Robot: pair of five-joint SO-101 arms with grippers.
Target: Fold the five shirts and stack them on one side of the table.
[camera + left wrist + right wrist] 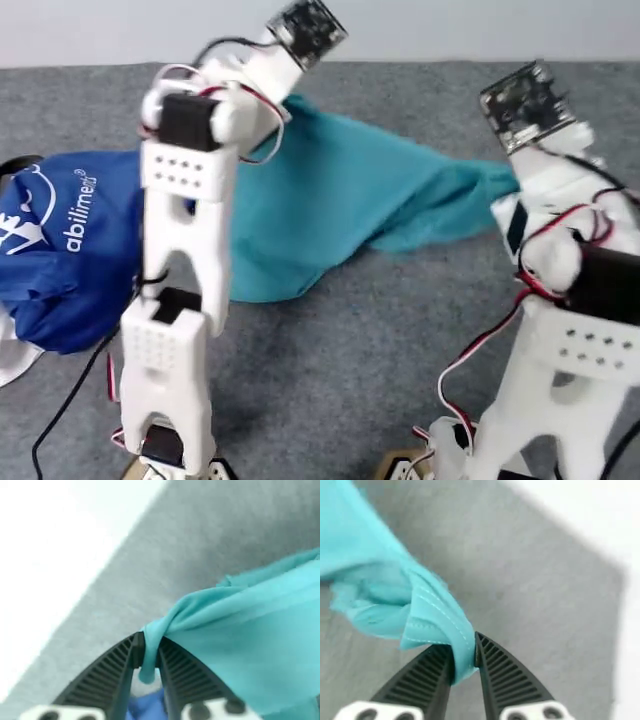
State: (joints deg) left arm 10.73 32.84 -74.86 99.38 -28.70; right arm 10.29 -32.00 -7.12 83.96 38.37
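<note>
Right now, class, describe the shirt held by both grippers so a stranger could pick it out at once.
Start at the grey table; across its far half a teal shirt stretches between the two arms, one end pinched in the left gripper, the other in the right gripper. Unlike the blue shirt with white print heaped beside it, it is plain teal.

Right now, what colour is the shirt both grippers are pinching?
Plain teal; the shirt shows best in the high view.
</note>
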